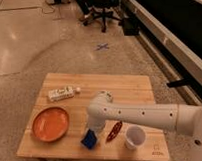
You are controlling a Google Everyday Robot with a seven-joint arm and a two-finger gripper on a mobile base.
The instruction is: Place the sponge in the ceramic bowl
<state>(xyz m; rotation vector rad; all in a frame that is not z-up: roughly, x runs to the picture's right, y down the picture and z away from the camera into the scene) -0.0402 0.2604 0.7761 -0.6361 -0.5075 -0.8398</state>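
The sponge (89, 139) is a small bright blue pad near the front edge of the wooden table (129, 91), a little right of the bowl. The ceramic bowl (50, 124) is a wide, shallow orange dish at the table's front left, with nothing in it. My white arm comes in from the right and bends down over the sponge. The gripper (92, 131) points down right at the sponge's top and looks to be touching it.
A white tube-like bottle (61, 93) lies at the back left of the table. A red, pepper-like item (113, 131) lies just right of the sponge, with a small white cup (134, 136) beyond it. An office chair stands far back on the floor.
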